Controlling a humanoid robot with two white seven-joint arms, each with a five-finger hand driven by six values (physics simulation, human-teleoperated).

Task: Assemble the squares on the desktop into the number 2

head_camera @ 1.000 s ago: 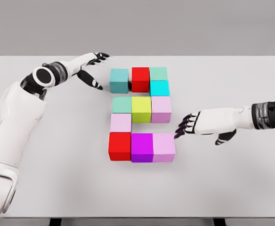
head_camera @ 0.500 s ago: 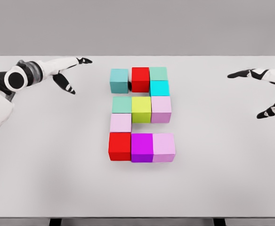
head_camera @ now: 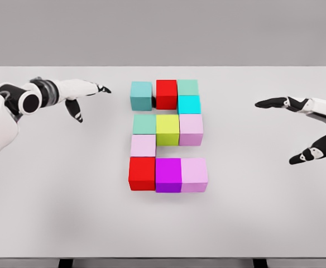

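Observation:
Coloured cubes sit packed together mid-table in the shape of a 2. The top row is a teal cube (head_camera: pixel 141 95), a red cube (head_camera: pixel 166 93) and a green cube (head_camera: pixel 188 87), with a cyan cube (head_camera: pixel 188 104) below the green one. The middle row is a green cube (head_camera: pixel 144 124), a yellow cube (head_camera: pixel 167 129) and a pink cube (head_camera: pixel 191 129). A pale pink cube (head_camera: pixel 143 145) links down to a red cube (head_camera: pixel 142 172), a magenta cube (head_camera: pixel 168 174) and a pink cube (head_camera: pixel 194 173). My left hand (head_camera: pixel 87 96) hovers open left of the top row. My right hand (head_camera: pixel 297 128) is open at the right edge, holding nothing.
The white table (head_camera: pixel 68 212) stretches wide around the cubes, its front edge near the bottom of the view. A grey wall stands behind it.
Both hands have drawn back from the cubes toward the table's sides over the last second. The right hand has since dropped a little lower and inward. The cubes have not moved.

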